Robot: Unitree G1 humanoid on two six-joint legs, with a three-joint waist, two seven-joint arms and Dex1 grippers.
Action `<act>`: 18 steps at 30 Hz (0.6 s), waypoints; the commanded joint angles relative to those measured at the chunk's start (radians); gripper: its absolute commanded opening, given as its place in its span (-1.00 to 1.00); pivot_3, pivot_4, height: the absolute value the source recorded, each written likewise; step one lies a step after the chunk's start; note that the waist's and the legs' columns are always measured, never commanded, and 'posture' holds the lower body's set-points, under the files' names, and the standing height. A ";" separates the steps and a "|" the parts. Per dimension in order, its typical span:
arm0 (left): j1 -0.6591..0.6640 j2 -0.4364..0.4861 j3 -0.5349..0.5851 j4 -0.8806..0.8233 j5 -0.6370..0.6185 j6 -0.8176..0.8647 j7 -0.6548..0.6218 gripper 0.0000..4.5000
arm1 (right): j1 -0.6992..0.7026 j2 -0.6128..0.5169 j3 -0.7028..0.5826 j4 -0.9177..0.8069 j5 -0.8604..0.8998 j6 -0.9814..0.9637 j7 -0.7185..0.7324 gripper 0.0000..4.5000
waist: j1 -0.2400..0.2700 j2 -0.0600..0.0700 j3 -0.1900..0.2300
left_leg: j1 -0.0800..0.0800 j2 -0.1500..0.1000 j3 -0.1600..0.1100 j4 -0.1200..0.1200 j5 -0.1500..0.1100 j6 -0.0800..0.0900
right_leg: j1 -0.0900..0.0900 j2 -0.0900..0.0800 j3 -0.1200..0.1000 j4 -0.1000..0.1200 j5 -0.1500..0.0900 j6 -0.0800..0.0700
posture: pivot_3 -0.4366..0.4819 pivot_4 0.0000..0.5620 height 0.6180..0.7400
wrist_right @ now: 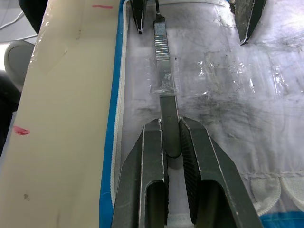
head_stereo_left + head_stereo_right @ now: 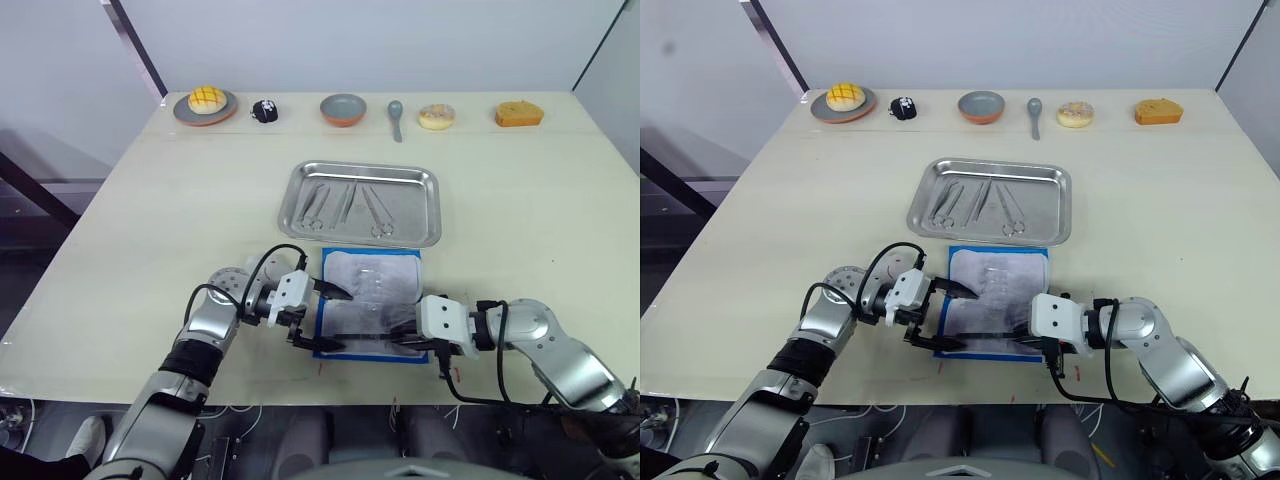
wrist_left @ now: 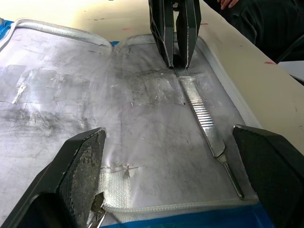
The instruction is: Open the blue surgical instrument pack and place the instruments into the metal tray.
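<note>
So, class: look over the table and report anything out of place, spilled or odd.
Nothing is spilled or damaged. One instrument lies on the opened blue pack, apart from the others in the metal tray; the right gripper is closed on its end. The left gripper is open over the lining.

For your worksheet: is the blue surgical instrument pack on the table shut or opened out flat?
Opened out flat: the bright-blue fabric surgical instrument pack shows its whitish-grey lining face up, with one slim silver metal instrument lying on it.
</note>
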 commanded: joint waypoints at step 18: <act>0.048 -0.010 -0.075 0.060 0.069 0.020 -0.022 1.00 | -0.018 -0.074 -0.073 -0.123 0.029 0.055 -0.007 -1.00 | 0.001 0.000 0.000 | -0.001 0.000 0.000 0.000 0.000 0.000 | 0.000 0.000 0.000 0.000 0.000 0.000 | -0.05 -0.47 0.87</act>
